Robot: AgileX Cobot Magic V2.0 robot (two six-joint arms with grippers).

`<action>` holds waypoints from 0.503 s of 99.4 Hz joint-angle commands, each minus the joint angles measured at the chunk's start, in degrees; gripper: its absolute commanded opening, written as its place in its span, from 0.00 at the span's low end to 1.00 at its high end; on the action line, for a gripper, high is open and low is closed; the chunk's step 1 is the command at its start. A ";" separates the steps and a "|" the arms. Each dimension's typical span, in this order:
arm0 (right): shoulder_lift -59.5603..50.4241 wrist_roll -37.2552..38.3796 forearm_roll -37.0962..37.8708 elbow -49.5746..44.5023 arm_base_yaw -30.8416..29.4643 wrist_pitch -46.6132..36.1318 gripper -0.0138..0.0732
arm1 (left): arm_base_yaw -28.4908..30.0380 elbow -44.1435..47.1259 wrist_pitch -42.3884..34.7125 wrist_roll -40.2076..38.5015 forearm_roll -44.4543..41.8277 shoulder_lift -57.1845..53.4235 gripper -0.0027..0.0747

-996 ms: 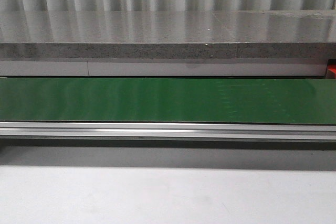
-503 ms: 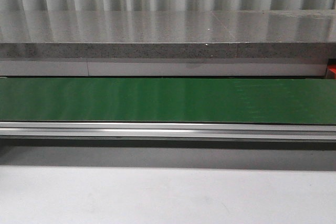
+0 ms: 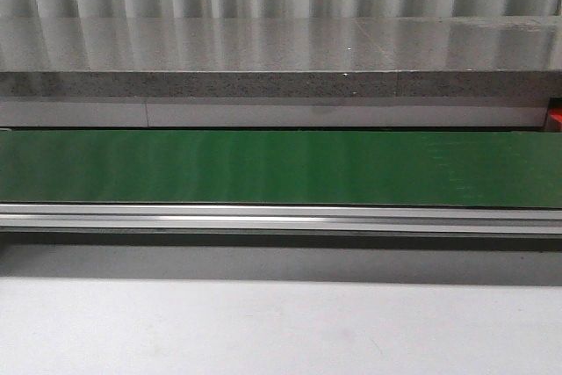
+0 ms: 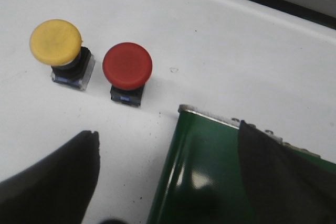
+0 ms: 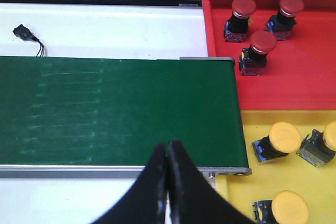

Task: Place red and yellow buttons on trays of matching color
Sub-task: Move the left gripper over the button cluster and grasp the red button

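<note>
- So, my left gripper (image 4: 168, 182) was spread wide over the end of the green belt (image 4: 205, 177), holding nothing.
- Just off that end sat a yellow button (image 4: 55, 41) and a red button (image 4: 127, 66), side by side, upright.
- My right gripper (image 5: 168, 182) was pressed together, empty, above the belt's other end.
- Beside that end: red tray (image 5: 294, 85) with three red buttons, yellow tray (image 5: 247, 182) with yellow ones.

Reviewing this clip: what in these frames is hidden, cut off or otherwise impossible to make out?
- Front view: neither arm nor any button shows; only a red sliver at the right edge, cut off.
- Right wrist view: the rightmost yellow button on the yellow tray is cut by the frame edge, and the lowest one partly.
- Right wrist view: the small black wired part is too small to identify.
- Left wrist view: the left pincer fingers are blurred; one covers part of the green belt.
</note>
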State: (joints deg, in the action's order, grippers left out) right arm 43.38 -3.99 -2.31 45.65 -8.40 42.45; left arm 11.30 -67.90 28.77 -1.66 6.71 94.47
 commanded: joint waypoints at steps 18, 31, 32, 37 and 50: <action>-0.26 -0.50 -0.13 1.34 0.13 -3.16 0.02 | 2.11 -6.62 -3.94 -0.52 0.22 4.47 0.70; -0.26 -0.50 -0.13 1.34 0.13 -3.16 0.02 | 2.39 -8.05 -3.71 -0.52 0.22 6.50 0.70; -0.26 -0.50 -0.13 1.34 0.13 -3.16 0.02 | 2.39 -8.22 -3.59 -0.52 0.22 6.69 0.70; -0.26 -0.50 -0.13 1.34 0.13 -3.16 0.02 | 2.39 -8.75 -3.46 -0.52 0.22 7.49 0.70; -0.26 -0.50 -0.13 1.34 0.13 -3.16 0.02 | 2.39 -8.91 -3.94 -0.52 0.22 8.84 0.70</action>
State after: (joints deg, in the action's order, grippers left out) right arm 43.38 -3.99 -2.31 45.65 -8.40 42.45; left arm 13.58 -74.88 27.83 -1.66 6.59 105.27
